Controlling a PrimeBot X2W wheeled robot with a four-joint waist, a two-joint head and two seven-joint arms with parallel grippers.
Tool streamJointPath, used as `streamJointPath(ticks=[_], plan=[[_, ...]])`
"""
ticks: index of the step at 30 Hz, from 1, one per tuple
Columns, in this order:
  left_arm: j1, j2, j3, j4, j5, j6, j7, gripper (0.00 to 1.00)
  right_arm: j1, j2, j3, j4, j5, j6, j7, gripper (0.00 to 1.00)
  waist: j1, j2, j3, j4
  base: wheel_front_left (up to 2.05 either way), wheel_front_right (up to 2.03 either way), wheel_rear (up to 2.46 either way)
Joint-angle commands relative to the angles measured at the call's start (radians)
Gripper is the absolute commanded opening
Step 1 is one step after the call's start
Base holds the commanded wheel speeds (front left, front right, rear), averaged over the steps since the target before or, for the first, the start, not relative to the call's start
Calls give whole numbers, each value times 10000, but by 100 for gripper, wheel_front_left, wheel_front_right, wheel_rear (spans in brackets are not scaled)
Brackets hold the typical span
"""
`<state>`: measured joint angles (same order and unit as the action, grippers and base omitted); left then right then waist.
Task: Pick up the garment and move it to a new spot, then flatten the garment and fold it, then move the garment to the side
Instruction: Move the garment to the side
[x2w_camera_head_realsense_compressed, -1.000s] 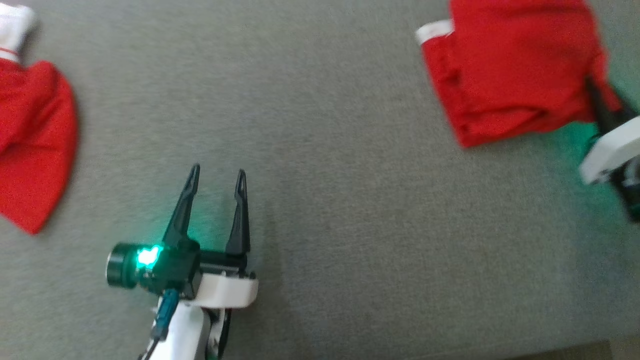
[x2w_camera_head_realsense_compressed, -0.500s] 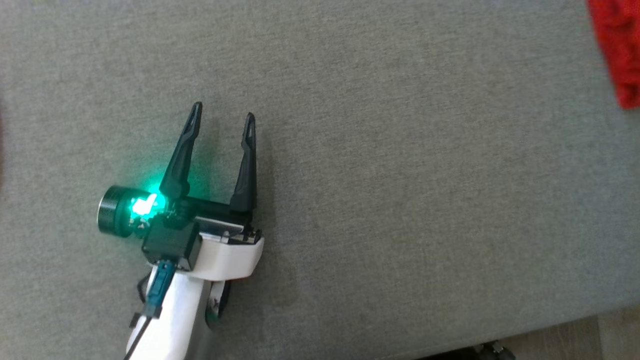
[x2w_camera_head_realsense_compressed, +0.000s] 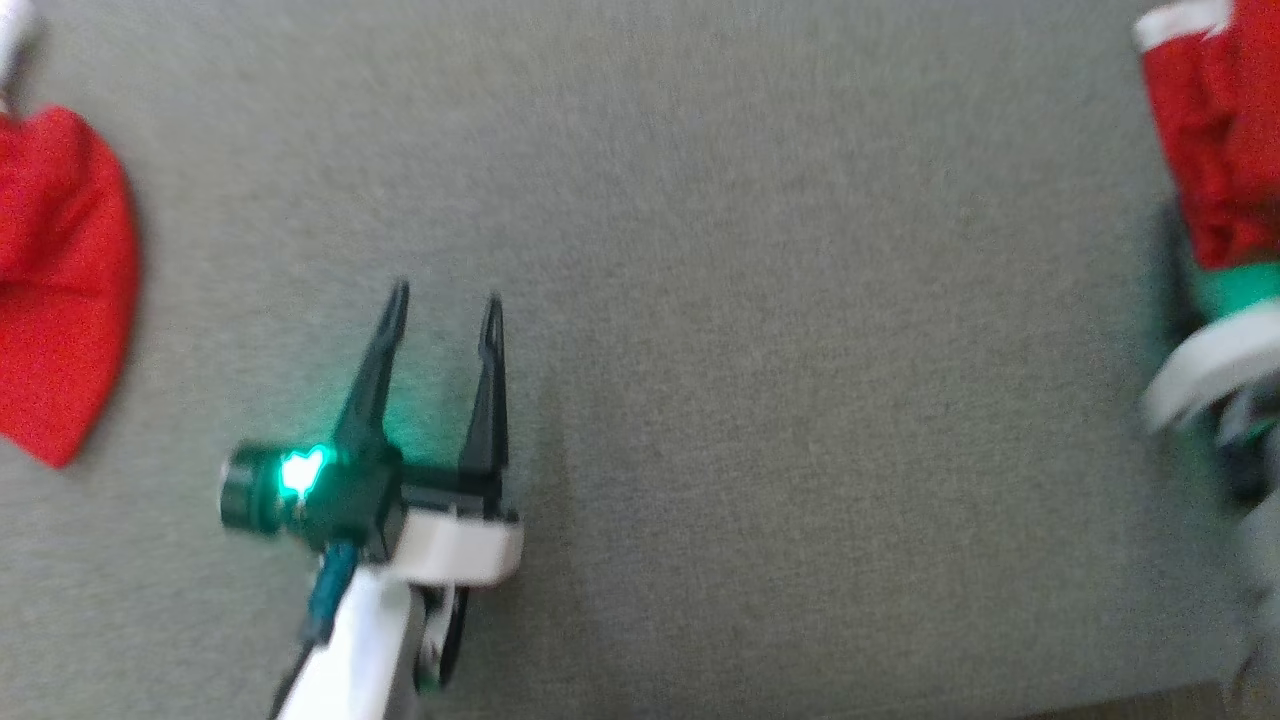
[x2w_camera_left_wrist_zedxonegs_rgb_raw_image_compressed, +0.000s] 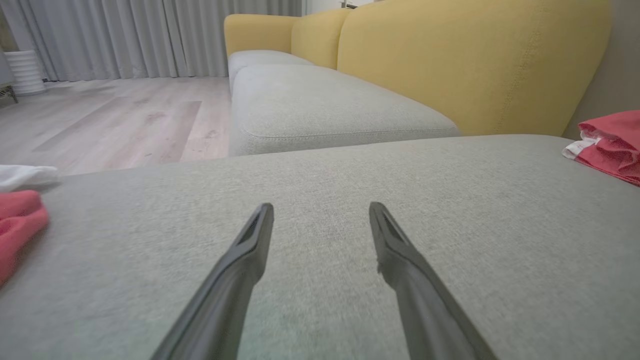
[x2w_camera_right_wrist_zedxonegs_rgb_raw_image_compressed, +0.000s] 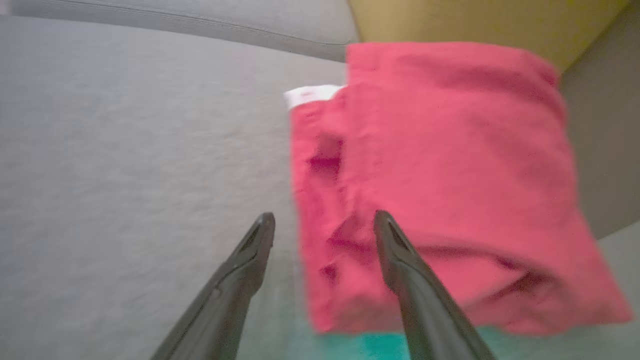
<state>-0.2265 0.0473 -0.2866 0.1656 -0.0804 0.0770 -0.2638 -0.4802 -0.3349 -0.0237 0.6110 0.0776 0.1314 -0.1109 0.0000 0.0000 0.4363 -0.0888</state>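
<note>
A: L gripper (x2w_camera_head_realsense_compressed: 446, 292) state?
B: Fingers spread, nothing betw them. Over bare grey cushion (x2w_camera_head_realsense_compressed: 750, 350), lower left in head view.
A: R gripper (x2w_camera_right_wrist_zedxonegs_rgb_raw_image_compressed: 324, 214)?
B: Fingers apart too, not clamping anything. In R wrist view one finger overlaps the folded red garment (x2w_camera_right_wrist_zedxonegs_rgb_raw_image_compressed: 440, 175), the other is over the cushion. Touching the cloth or not, can't tell, too blurry.
A: Garment loc?
B: Lying on the cushion, far right of head view, near yellow backrest (x2w_camera_right_wrist_zedxonegs_rgb_raw_image_compressed: 475, 20). White tag (x2w_camera_right_wrist_zedxonegs_rgb_raw_image_compressed: 312, 94) sticks out at a corner.
A: Anything else?
B: 2nd red cloth (x2w_camera_head_realsense_compressed: 60, 280) at far left edge, well apart from L gripper.
</note>
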Motion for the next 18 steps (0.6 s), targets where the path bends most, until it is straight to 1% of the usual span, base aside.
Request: streamJointPath(ticks=[1,6,10,11,14,16,18], plan=[[191,49,295,-237,-44,68,20,100,192,-216,171,-199,92,-7,-207,100,0,0,-941,351,0,0,0],[1015,36,625,-186,-471,262,20,100,702,844,1240,459,549,-7,-1169,100,0,0,-2136,635,0,0,0],[1681,33,884,-78,-1001,501,20,100,1201,1574,1919,608,714,-7,-1481,100,0,0,-3081,815,0,0,0],[1858,33,952,-74,-1104,561,20,100,1362,1739,2027,424,769,-7,-1494,100,0,0,-3320,828,0,0,0],[2399,32,1130,-60,-1253,701,20,100,2101,2075,2156,-653,808,-7,-1503,100,0,0,-4009,855,0,0,0],[2703,31,1217,-89,-1203,793,20,100,2720,2261,1902,-1356,720,-7,-1504,100,0,0,-4316,894,0,0,0],[2888,31,1255,-153,-1098,784,20,100,3273,2422,1768,-1989,495,-7,-1505,100,0,0,-4532,937,0,0,0]])
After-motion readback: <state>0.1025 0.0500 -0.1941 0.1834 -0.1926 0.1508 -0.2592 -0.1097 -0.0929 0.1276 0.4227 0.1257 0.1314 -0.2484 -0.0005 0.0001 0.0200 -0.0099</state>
